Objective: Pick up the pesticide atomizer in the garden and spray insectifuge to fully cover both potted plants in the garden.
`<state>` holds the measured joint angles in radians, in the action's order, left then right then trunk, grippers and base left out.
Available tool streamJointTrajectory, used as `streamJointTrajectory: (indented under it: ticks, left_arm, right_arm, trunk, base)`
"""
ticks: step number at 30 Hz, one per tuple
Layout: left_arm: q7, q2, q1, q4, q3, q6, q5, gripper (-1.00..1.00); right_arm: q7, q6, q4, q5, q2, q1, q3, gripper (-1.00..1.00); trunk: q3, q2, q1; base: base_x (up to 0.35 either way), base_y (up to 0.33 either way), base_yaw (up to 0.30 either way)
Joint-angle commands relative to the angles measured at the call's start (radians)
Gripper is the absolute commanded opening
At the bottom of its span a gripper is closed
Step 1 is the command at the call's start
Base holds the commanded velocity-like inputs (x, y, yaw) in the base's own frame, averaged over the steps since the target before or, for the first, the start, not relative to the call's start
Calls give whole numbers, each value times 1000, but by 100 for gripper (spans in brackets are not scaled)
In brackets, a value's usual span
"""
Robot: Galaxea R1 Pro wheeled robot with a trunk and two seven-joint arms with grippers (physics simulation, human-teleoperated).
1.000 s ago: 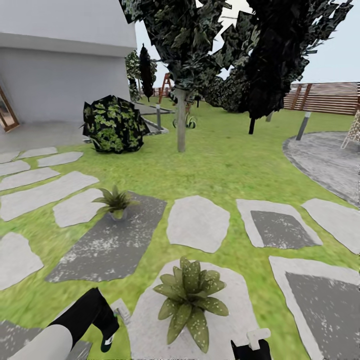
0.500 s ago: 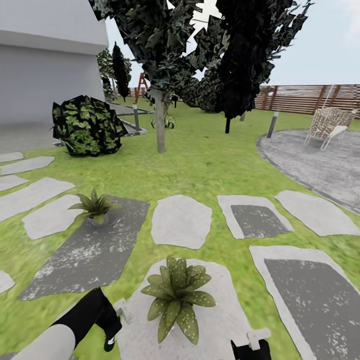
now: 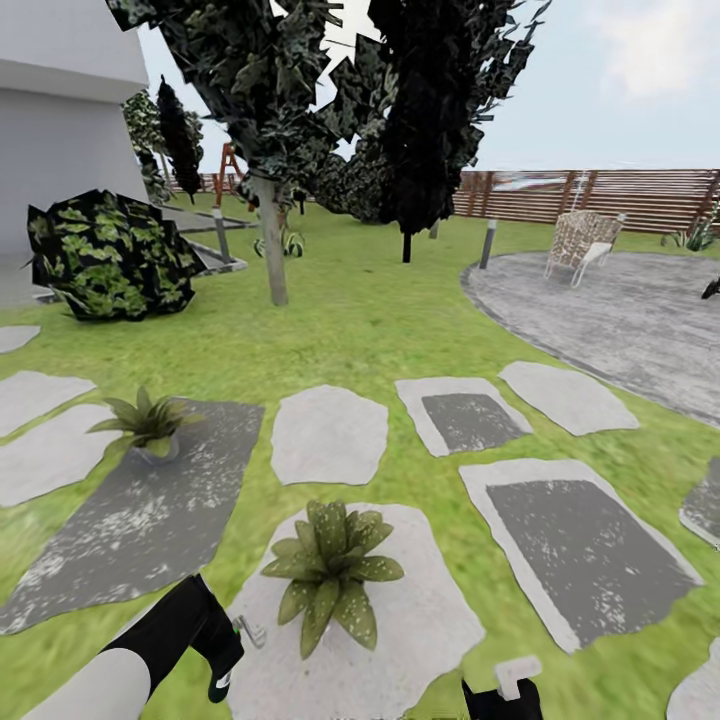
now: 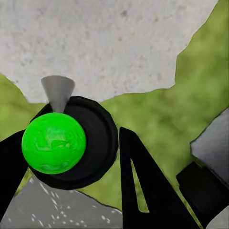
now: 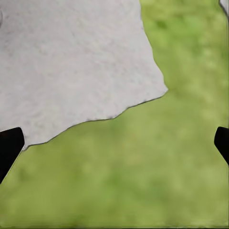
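left arm (image 3: 100, 690): pale grey-white rounded forearm, then a black wrist section w/ angular edges and a small green-white mark near its tip. left pincer (image 4: 71, 157) is matte black; its fingers (image 4: 143, 191) are flat triangular blades, one w/ a narrow slot cut through. right pincer (image 5: 114, 143): black finger tips at both frame edges. in head view the right arm (image 3: 500, 700) shows as a black block.

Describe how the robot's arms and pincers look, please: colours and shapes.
The left arm has a rounded pale grey forearm and a black wrist. The left pincer has flat black tapering fingers, one with a narrow slot. The right pincer has black fingertips too.
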<state>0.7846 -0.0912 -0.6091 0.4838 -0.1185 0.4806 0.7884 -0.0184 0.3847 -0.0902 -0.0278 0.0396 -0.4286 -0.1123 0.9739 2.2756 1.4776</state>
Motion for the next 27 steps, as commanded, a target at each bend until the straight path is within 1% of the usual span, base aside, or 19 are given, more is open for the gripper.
streamJointTrajectory:
  ticks: [1, 19, 27]
  left_arm:
    - [5, -1, 0, 2, -5, 4, 3, -100]
    - [6, -1, 0, 2, -6, 6, 2, -100]
    - [5, -1, 0, 2, -6, 6, 2, -100]
  right_arm:
    - [0, 3, 1, -3, 0, -1, -3, 100]
    - [-1, 3, 1, -3, 0, -1, -3, 100]
    - [0, 3, 1, -3, 0, -1, -3, 100]
  trunk:
    - [1, 0, 0]
    - [1, 0, 0]
    - [1, 0, 0]
  base:
    - [-20, 328, -300]
    - [-1, 336, -300]
    - [-63, 337, -300]
